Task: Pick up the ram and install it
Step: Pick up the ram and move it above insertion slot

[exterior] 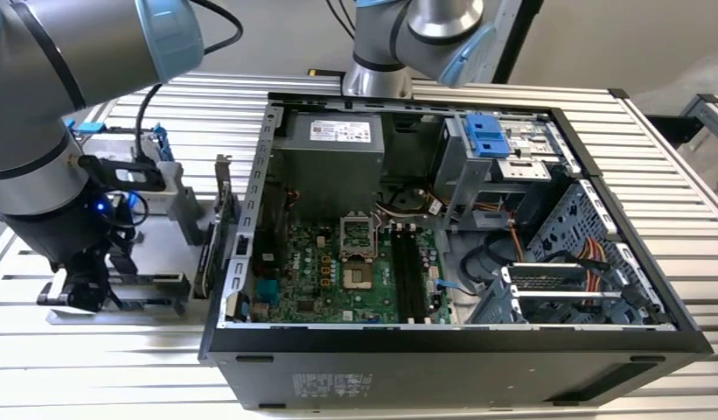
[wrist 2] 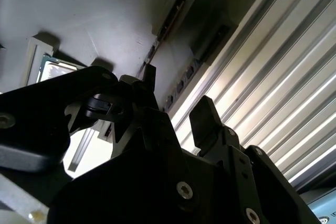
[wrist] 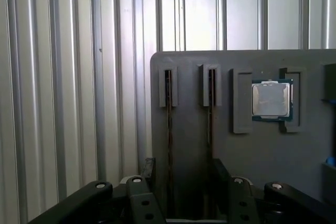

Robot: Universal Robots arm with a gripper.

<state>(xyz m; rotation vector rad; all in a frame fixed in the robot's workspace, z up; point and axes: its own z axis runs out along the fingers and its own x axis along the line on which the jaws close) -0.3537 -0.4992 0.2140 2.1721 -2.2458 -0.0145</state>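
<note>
Exterior view's left: logged one gripper (wrist: 185, 167), poised over one grey holder tray (wrist: 247, 156). Found its fingers (wrist: 149, 169) spread wide and gripping nothing.

Counted two of ram: first ram stick (wrist: 169, 114) and second ram stick (wrist: 210, 114). Found each seated on edge in the tray, parallel to the other. Placed both within the gap between the fingers, one close inside each fingertip, with no touch made out. Noted neither lifted nor installed.

Handling, as judged: rated light, stiff, card-thin and smooth on the faces. Rated brittle at the chips and along the contact edge. Thought best pinched across the two flat faces near mid-length, at the exposed upper edge.

Outside the fingers, past the second ram stick: counted one processor chip (wrist: 270, 99) in a tray recess.

Exterior view's right, well apart from the fingers: logged one open computer case (exterior: 452, 348) and one motherboard (exterior: 324, 280). Saw black memory slots (exterior: 407, 271), seemingly vacant, but could not settle their number.
</note>
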